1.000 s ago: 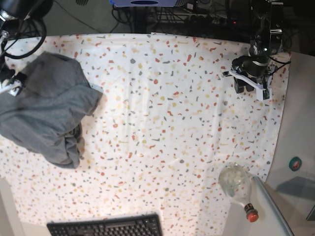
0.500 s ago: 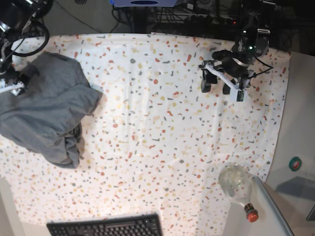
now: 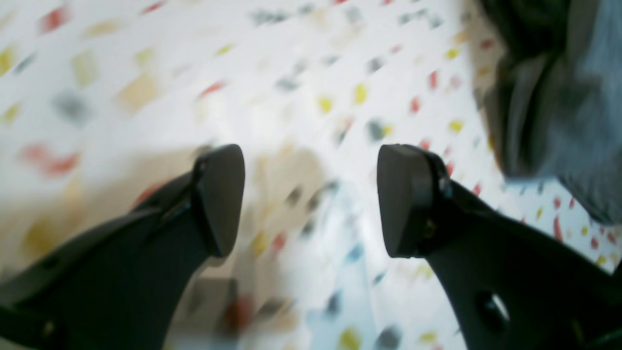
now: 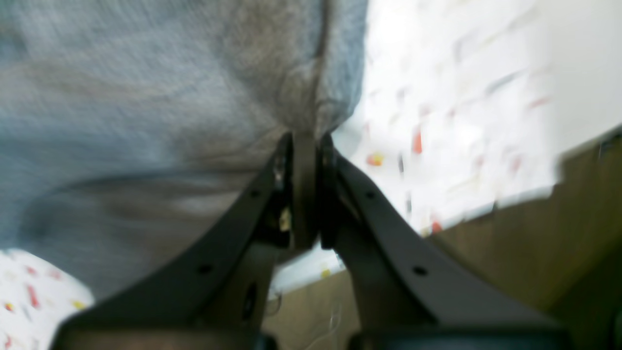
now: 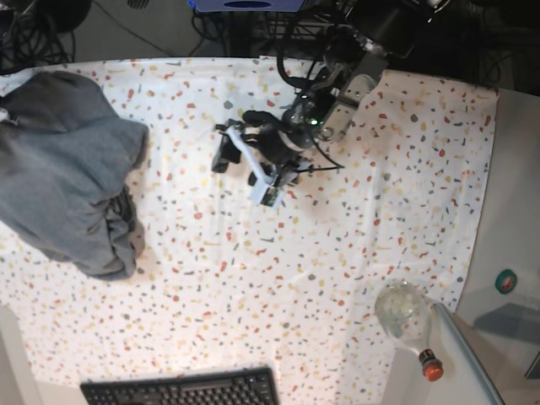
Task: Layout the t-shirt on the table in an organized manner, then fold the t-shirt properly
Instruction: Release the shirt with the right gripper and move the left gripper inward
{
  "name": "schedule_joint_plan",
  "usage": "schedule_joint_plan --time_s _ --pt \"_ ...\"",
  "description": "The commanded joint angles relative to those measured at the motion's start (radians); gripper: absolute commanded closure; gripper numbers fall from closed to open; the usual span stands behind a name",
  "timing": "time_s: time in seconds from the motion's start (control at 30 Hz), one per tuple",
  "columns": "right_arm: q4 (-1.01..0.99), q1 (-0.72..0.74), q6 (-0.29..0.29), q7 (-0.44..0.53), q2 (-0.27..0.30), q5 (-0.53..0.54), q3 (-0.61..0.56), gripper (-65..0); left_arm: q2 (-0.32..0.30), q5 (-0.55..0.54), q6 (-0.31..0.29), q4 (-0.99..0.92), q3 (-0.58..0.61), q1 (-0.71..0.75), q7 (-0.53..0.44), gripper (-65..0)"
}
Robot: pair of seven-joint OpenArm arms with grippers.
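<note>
1. Gripping an edge of the t-shirt (image 4: 160, 92), my right gripper (image 4: 305, 141) had its jaws pinched together on a fold of grey knit; I read this hold as the anchor for pulling the garment open. In the base view that gripper sat out of frame at the left edge, so only the wrist view confirmed the grasp.

2. I saw the t-shirt (image 5: 63, 169) lying as a crumpled heap at the left edge of the table (image 5: 405, 219), partly draped past its border, layers bunched over one another. No sleeve or hem could be told apart.

3. My left gripper (image 5: 246, 169) was down at the table top near the middle, jaws apart and empty, pointed toward the heap. In its wrist view the two fingers (image 3: 221, 194) framed only speckled cloth, with the grey fabric near the upper right corner, well apart from them.

4. I judged the layout step barely started: one corner was secured, and a second hold looked necessary before the shirt could be spread flat.

5. A keyboard (image 5: 181, 390) and a bottle (image 5: 409, 321) lay near the front edge, away from the work.
</note>
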Motion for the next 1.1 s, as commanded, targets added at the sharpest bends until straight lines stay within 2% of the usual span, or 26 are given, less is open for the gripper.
schedule_joint_plan --time_s 0.0,0.23,0.33,0.4,0.5,0.57,0.63,0.73,0.77,0.83,0.87,0.9,0.97,1.07 --pt "0.035 -0.007 0.011 0.01 0.009 0.012 -0.006 0.0 0.037 -0.01 -0.011 -0.006 0.028 -0.039 -0.022 -41.0" --pt "0.046 -0.015 0.011 0.01 0.004 0.012 -0.006 0.0 0.221 -0.012 -0.011 -0.183 0.215 -0.234 -0.025 -41.0" --pt "0.052 -0.023 0.011 0.01 0.004 0.012 -0.006 0.0 0.221 -0.035 -0.011 -0.224 0.284 -0.295 -0.068 -41.0" --pt "0.049 -0.036 0.013 0.016 0.005 0.012 -0.008 0.0 0.221 -0.107 -0.011 -0.227 0.312 -0.311 -0.122 -41.0" --pt "0.023 -0.024 -0.004 0.021 0.036 0.009 -0.011 0.0 0.215 -0.199 -0.011 -0.226 0.274 -0.32 -0.138 -41.0" --pt "-0.04 0.028 -0.042 0.02 0.078 0.009 -0.005 0.0 0.175 -0.226 -0.011 -0.219 0.232 -0.3 -0.138 -41.0" --pt "-0.141 0.065 -0.087 0.015 0.124 0.007 -0.008 0.0 0.101 -0.233 -0.011 -0.181 0.183 -0.248 -0.138 -41.0" --pt "-0.232 0.103 -0.102 -0.016 0.165 0.009 -0.014 0.0 -0.047 -0.234 -0.011 -0.02 0.08 -0.12 -0.138 -41.0" --pt "-0.224 0.102 -0.102 -0.016 0.162 0.009 -0.014 -5.3 -0.089 -0.234 -0.011 0.037 0.042 -0.077 -0.138 -41.0" --pt "-0.138 0.085 -0.101 0.01 0.151 0.009 -0.014 -21.6 -0.189 -0.234 -0.011 0.158 -0.067 0.03 -0.138 -41.0" --pt "-0.084 0.062 -0.102 0.036 0.127 0.009 -0.014 -27.3 -0.225 -0.234 -0.011 0.204 -0.119 0.082 -0.138 -41.0" --pt "-0.026 0.042 -0.108 0.059 0.104 0.009 -0.015 -30.2 -0.254 -0.234 -0.011 0.238 -0.168 0.125 -0.138 -41.0" --pt "0.103 0.017 -0.108 0.075 0.067 0.007 -0.04 -30.8 -0.314 -0.234 -0.011 0.282 -0.268 0.216 -0.138 -41.0" --pt "0.227 -0.009 -0.111 0.073 0.053 0.007 -0.19 -31.2 -0.351 -0.234 -0.013 0.318 -0.412 0.334 -0.138 -41.0"
